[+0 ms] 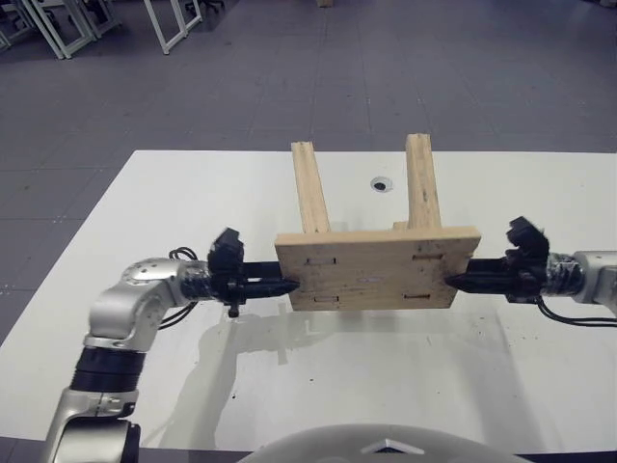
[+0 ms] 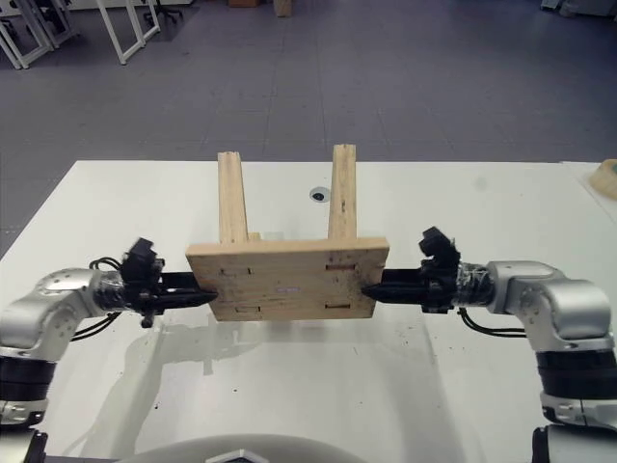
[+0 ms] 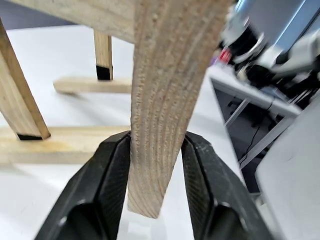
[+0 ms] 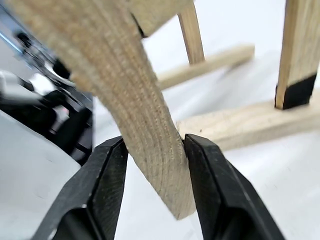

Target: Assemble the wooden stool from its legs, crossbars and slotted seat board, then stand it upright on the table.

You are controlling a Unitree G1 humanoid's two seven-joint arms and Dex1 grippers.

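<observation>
The assembled wooden stool hangs tilted over the white table, its slotted seat board (image 1: 376, 268) facing me and its legs (image 1: 310, 188) pointing away, far ends up in the air. My left gripper (image 1: 292, 285) is shut on the seat board's left edge (image 3: 155, 125). My right gripper (image 1: 453, 281) is shut on its right edge (image 4: 145, 125). Black-tipped legs (image 3: 103, 55) and crossbars (image 4: 220, 57) show past the board in the wrist views.
A round hole (image 1: 382, 182) lies in the table (image 1: 174, 212) between the stool's legs. Grey floor and white table frames (image 1: 67, 24) lie beyond the far edge. A wooden piece (image 2: 607, 178) sits at the table's far right edge.
</observation>
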